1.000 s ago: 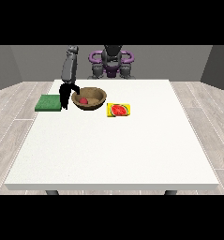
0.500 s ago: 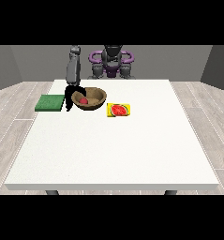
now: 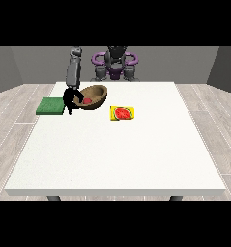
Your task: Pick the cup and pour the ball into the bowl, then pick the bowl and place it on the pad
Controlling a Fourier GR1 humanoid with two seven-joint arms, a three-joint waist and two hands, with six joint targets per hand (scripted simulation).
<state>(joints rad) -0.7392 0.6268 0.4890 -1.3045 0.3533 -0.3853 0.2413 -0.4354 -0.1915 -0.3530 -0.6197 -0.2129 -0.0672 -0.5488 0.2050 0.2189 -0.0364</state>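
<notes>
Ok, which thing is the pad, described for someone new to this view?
Start at the white table and go to its far corner at the view's left. The pad lies flat there, just left of the brown bowl: it is the only green square, unlike the yellow watermelon card.

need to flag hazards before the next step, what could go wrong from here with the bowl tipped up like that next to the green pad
1. The bowl is tilted in the hand at the view's left, and the red ball inside sits near the low side; more tilt might roll it out.
2. The hand grips only the rim nearest the green pad, so the bowl could swing or slip.
3. Set down off-centre, the bowl may overhang the pad's edge.
</notes>
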